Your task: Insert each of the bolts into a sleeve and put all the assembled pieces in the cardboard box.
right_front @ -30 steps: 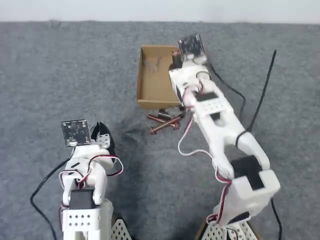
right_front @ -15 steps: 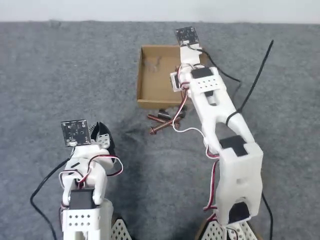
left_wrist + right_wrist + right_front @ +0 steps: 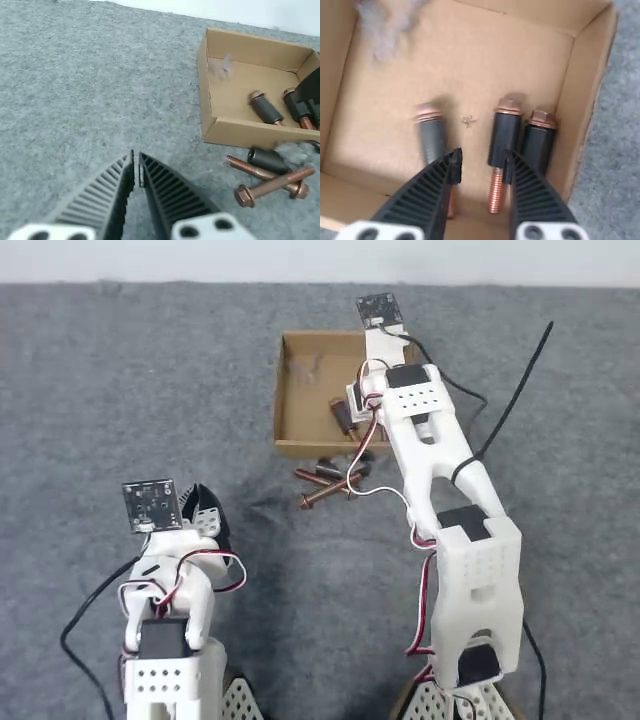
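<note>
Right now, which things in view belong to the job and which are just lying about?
Job: cardboard box; three assembled pieces inside it; loose bolts and a sleeve on the carpet beside it.
Lying about: grey fluff in the box; more fluff by the sleeve.

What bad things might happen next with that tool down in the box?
The open right tool sits low around the middle assembled piece; lifting away carelessly could snag it and drag it out. The loose bolts and sleeve lie bunched close to the cardboard box, so grabbing one might nudge the box or catch two at once.
</note>
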You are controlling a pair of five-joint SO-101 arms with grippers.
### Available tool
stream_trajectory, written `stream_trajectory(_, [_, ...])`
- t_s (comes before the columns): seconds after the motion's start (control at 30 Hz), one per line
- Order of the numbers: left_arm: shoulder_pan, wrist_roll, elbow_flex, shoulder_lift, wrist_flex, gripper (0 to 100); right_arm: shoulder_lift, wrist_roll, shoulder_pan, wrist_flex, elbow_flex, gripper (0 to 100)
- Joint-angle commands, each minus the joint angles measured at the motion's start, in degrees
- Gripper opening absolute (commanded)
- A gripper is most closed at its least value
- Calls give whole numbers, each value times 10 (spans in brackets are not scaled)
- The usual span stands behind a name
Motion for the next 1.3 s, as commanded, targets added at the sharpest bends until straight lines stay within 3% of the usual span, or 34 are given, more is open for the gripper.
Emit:
stream_trajectory(0.0, [1, -6, -8, -7, 6, 11, -68, -6, 7, 5, -33, 111])
stream_trajectory(0.43, [1, -6, -8, -7, 6, 11, -225, -4, 6, 269, -30, 86])
stream_trajectory(0.53, [0, -7, -8, -7, 15, 11, -248, -4, 6, 310, -29, 7])
stream_trajectory(0.73, [2, -7, -8, -8, 25, 11, -311, -4, 7, 341, 59, 6])
stream_trajectory(0.9, [2, -7, -8, -8, 25, 11, -409, -4, 6, 242, 236, 6])
stream_trajectory(1.27, [3, -7, -8, -8, 25, 11, -531, -7, -10, -262, 665, 6])
